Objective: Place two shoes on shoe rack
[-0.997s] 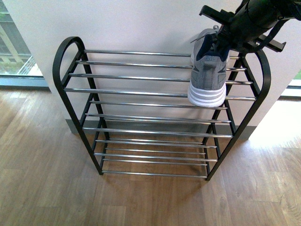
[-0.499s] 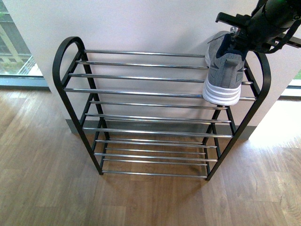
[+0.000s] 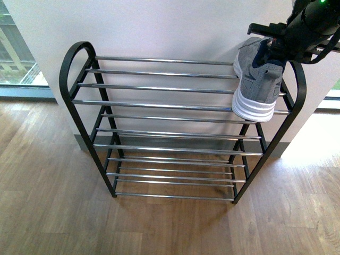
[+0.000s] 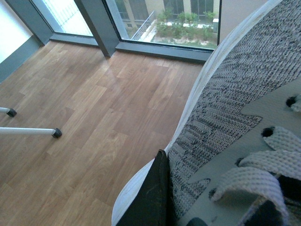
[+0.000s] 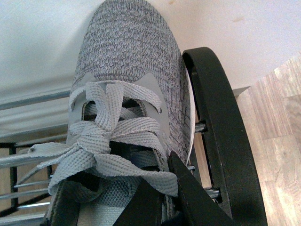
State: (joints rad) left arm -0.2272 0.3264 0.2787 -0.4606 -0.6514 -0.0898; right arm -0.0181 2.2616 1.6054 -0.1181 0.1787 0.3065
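My right gripper (image 3: 270,49) is in the upper right corner of the front view. It is closed narrow on the dark collar of the first sneaker (image 3: 257,87). This grey shoe sits on the top tier of the shoe rack (image 3: 73,57), at the right end, just beside the black arched side frame. Its white heel points to the lower edge of the frame and reaches a little over the front chrome bar, and its toe points to the white wall (image 3: 159,26).

In the right wrist view my dark fingers (image 5: 188,193) pinch the shoe's edge next to the laces, at the bottom of the picture. The black arch runs down the right side there, close to the white sole.

My left gripper (image 4: 188,219) does not show in the front view. In the left wrist view the second sneaker (image 4: 235,94) fills the right half, with grey knit and laces, above the wooden floor (image 4: 94,117). One dark finger (image 4: 155,197) presses against its side at the bottom centre. The other finger is hidden, but the shoe hangs in my grip. A window (image 4: 178,19) runs along the top.
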